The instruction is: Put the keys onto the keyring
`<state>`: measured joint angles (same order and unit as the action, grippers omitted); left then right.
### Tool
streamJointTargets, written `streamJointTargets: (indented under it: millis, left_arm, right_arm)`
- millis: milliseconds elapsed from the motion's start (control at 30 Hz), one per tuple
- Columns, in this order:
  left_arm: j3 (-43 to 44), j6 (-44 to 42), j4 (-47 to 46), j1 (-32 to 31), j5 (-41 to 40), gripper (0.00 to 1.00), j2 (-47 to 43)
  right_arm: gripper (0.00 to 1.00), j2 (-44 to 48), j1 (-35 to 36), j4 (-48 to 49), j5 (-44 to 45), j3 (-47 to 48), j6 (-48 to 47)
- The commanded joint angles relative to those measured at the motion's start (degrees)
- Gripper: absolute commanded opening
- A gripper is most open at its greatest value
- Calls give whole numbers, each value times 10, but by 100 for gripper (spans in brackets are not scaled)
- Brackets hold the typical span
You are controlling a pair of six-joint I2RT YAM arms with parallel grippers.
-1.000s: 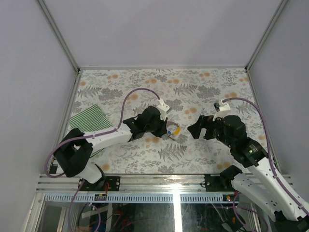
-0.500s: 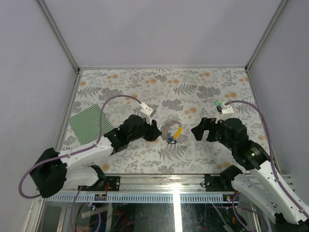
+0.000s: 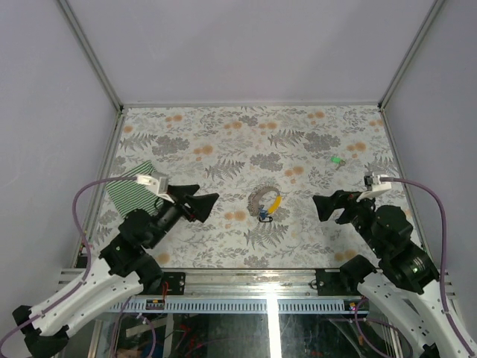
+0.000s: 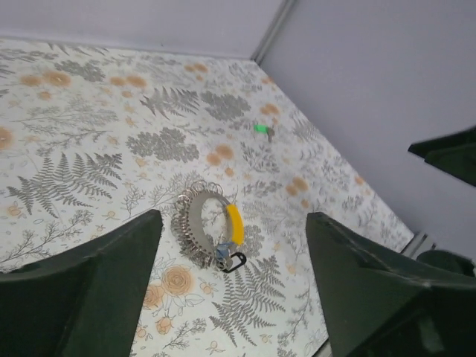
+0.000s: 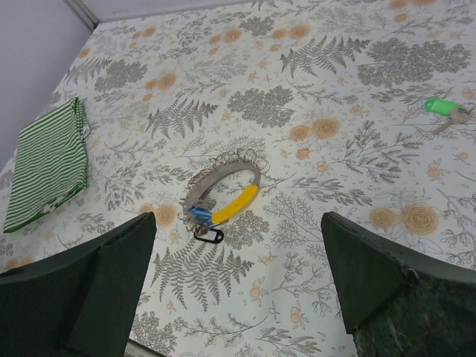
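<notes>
Top external view: both arms' fingers spread wide above a floral-print table, holding nothing.
A green-and-white striped cloth lies at nine o'clock of the left gripper. The silvery chain keyring with a yellow tag rests mid-table, a blue-headed key touching its six-o'clock end. The right gripper hovers at three o'clock, with the green-headed key well apart at two.

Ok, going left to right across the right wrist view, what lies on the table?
Cloth → keyring → green key
</notes>
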<state>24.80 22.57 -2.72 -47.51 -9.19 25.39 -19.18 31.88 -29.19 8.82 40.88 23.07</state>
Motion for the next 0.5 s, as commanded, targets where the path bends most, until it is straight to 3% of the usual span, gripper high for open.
streamJointTargets:
  millis: [0,67,467]
  left_arm:
    - [-13,23,65,3,-76,89,-66]
    - [-12,30,92,3,-93,99,-83]
    - [5,51,146,3,-140,100,-74]
  right_arm:
    - [99,26,-2,13,36,-9,-15]
    - [99,35,-2,12,39,-12,-15]
    - [99,40,-2,12,42,-11,-20]
